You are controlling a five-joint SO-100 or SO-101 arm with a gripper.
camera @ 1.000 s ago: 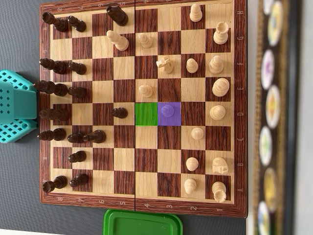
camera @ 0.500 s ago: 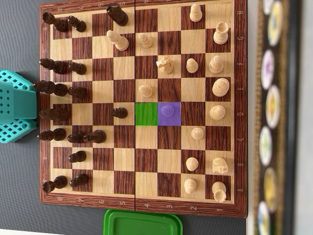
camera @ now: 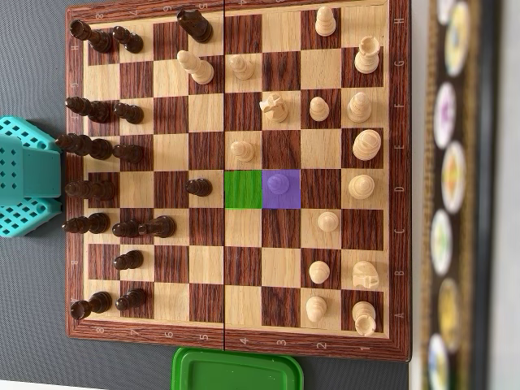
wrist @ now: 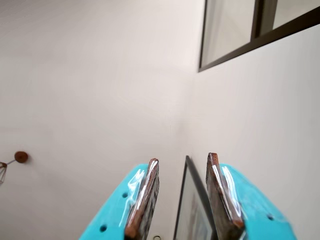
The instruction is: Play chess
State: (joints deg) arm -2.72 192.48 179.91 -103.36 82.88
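Pale white wall (wrist: 75,75) fills the wrist view, with one dark-framed window (wrist: 240,47) high up, so my teal two-finger claw (wrist: 183,159) points away from the wooden chessboard (camera: 236,341) and sees none of it. Its brown-padded fingers (wrist: 145,200) are spread with nothing between them. At the board's left edge in the overhead view sits my one teal perforated base (camera: 28,175) on the grey tabletop (camera: 32,325), and one green plastic lid (camera: 236,370) lies just below the board's lower edge. Nearest me on the board stand the dark brown chessmen (camera: 126,112). I make them about fourteen, though they lean and overlap, so I cannot be certain. Mid-board are one green-tinted square (camera: 242,188), which is empty, and touching it on the far side one purple-tinted square (camera: 268,199) holding a single purple-tinted pawn (camera: 279,183). With it I count sixteen pale wooden chessmen (camera: 359,106), mostly toward the board's right edge. I judge the pawn is mine to shift onto the green square. Reaching it means passing over the tall dark ranks, which my arm could topple if it comes in low. A lone dark pawn (camera: 197,187) stands on the square touching green on my side, and a wide-spread finger could clip it. Beyond the board's right edge runs a blurred strip of round discs (camera: 447,162), which I cannot count.
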